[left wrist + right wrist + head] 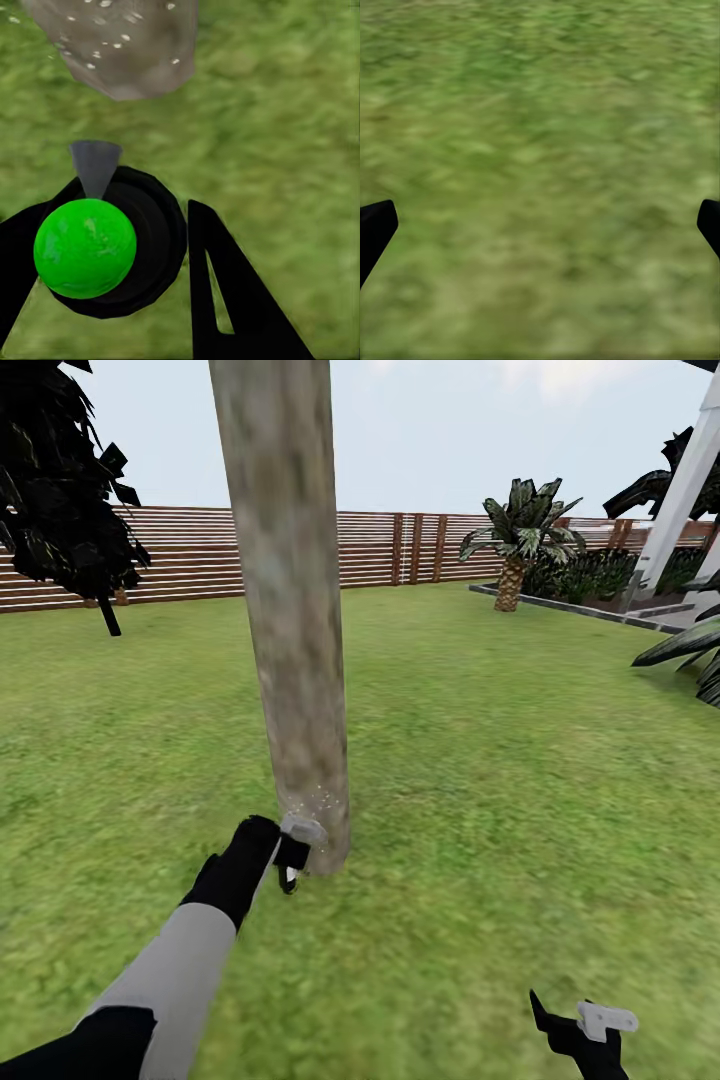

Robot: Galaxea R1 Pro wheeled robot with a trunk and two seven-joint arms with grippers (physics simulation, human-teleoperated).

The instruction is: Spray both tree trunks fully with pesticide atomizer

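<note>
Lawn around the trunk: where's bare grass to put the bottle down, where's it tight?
Free: open green grass lawn between the thick pale grey-beige tree trunk and right gripper; also left, toward the brown slat fence. Tight: trunk base, where the left gripper holds the black, green-topped atomizer.

The robot's left arm (pixel 170 980) wears a pale grey forearm sleeve between a black upper section and a black wrist housing, ending in the black left gripper (pixel 290 865) with a pale grey pad. The right gripper (pixel 585 1025), near right, is black with angular, pointed fingers and a pale grey bracket-like piece.
</note>
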